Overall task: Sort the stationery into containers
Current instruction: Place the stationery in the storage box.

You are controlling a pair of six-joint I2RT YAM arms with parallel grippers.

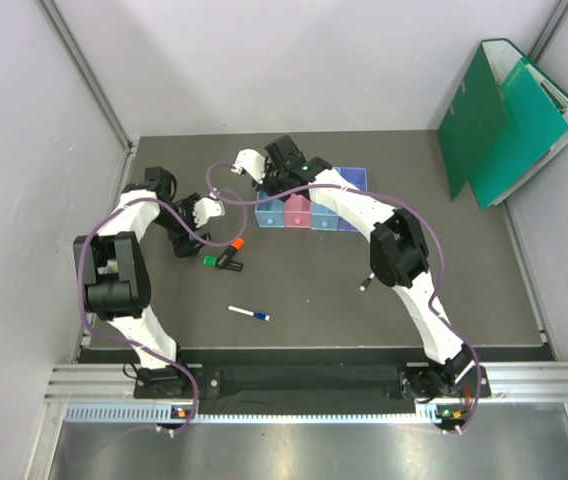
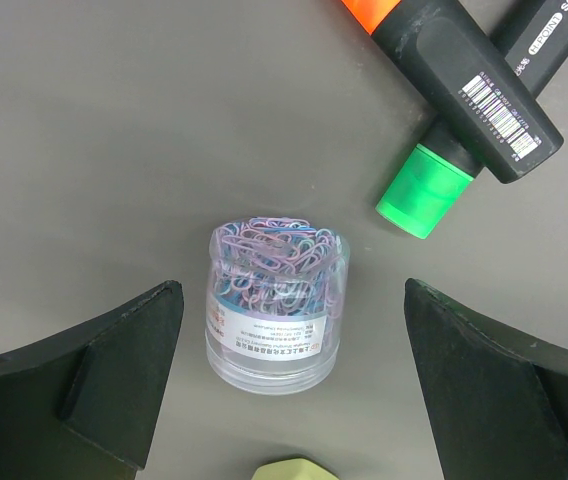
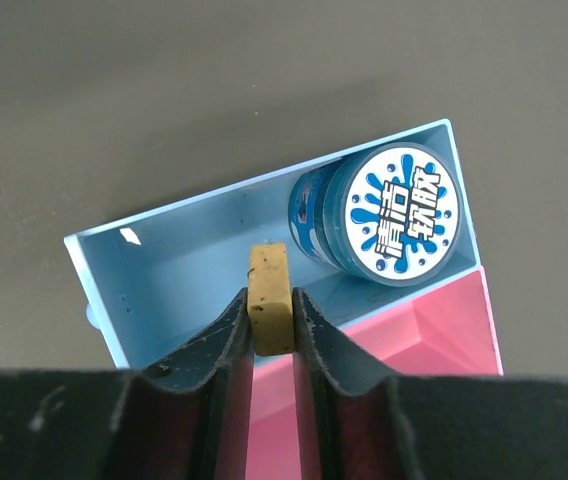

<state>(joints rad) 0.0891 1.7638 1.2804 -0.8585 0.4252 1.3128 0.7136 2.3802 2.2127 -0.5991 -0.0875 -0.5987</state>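
left gripper (image 2: 289, 290): jaws spread wide and nothing held; it is hung straight over the paper-clip tub, one finger at 9 o'clock of it and one at 3 o'clock, judged to be lined up for a grasp.
paper-clip tub (image 2: 274, 305): stood upright on the dark tabletop, untouched; a clear round tub with a white label, packed with pastel clips.
pale yellow-green object (image 2: 294, 470): only an edge is seen at 6 o'clock of the tub; it cannot be identified.
green highlighter (image 2: 426, 190): laid at 1 o'clock of the tub, cap end nearest, not yet sorted.
orange-and-black highlighter (image 2: 444, 60): laid across the top of it, the two bodies touching.
white pen (image 1: 249, 315): left loose at 5 o'clock of the highlighters, blue cap pointing right.
right gripper (image 3: 270, 305): jaws drawn narrow and clamped on the tan eraser, held over the bins so that it can be dropped in.
tan eraser (image 3: 270, 290): a small upright block, pinched by its sides, its scuffed top left bare.
light blue bin (image 3: 164, 270): placed under the eraser, which is close to the wall shared with the pink bin (image 3: 414, 350); how high the eraser is held cannot be told.
round blue tub (image 3: 384, 215): already standing upright in that bin, at 2 o'clock of the eraser, printed lid facing up.
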